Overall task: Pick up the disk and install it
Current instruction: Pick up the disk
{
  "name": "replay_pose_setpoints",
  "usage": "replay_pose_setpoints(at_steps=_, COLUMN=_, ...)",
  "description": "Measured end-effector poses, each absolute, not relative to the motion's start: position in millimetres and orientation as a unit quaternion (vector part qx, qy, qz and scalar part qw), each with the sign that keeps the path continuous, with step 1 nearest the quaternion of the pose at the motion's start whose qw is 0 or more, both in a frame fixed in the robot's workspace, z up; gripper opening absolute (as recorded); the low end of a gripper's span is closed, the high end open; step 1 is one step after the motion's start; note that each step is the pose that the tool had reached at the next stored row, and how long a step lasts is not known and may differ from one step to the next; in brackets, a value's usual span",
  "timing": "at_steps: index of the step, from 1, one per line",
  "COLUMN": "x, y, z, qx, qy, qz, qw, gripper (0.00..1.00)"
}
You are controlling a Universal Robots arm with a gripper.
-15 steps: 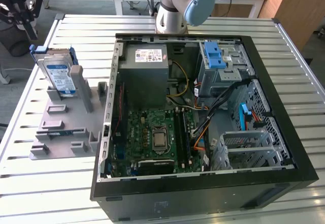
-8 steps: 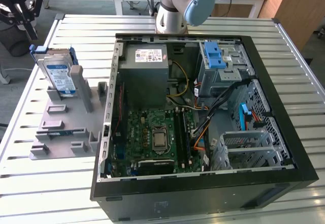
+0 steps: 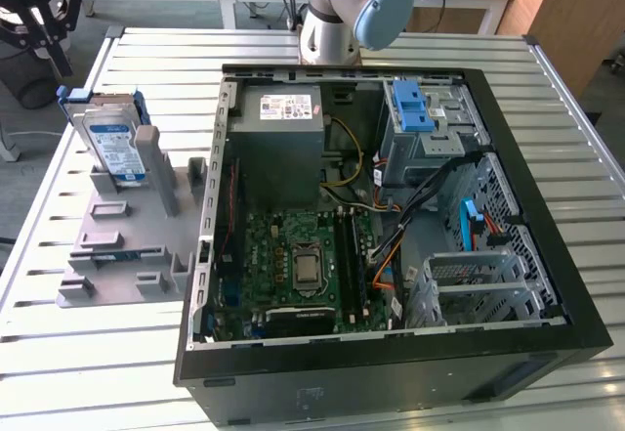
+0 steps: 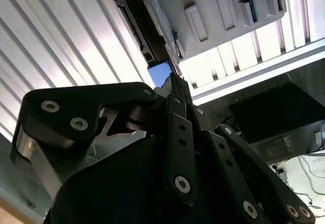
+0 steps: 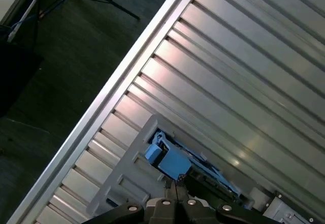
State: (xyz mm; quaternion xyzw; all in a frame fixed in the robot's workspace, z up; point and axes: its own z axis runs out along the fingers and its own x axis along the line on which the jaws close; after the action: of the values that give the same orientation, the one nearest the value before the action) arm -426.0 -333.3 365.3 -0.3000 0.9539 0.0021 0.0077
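The disk (image 3: 112,148) stands on edge in a grey rack (image 3: 117,221) on the slatted worktop (image 3: 78,372), at nine o'clock from the open computer case (image 3: 342,382). The claw (image 5: 175,188), pinched together on nothing, hangs at the disk's eleven o'clock in the exterior view.

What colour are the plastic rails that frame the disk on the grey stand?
Blue. The rails around the disk show best in the exterior view.
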Motion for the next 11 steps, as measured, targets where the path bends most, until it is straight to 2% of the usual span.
replay_pose_setpoints(at_steps=11, x=-426.0, y=-333.3, z=365.2, qx=-0.359, qy=0.933, qz=0.003, qw=0.008, gripper=0.11)
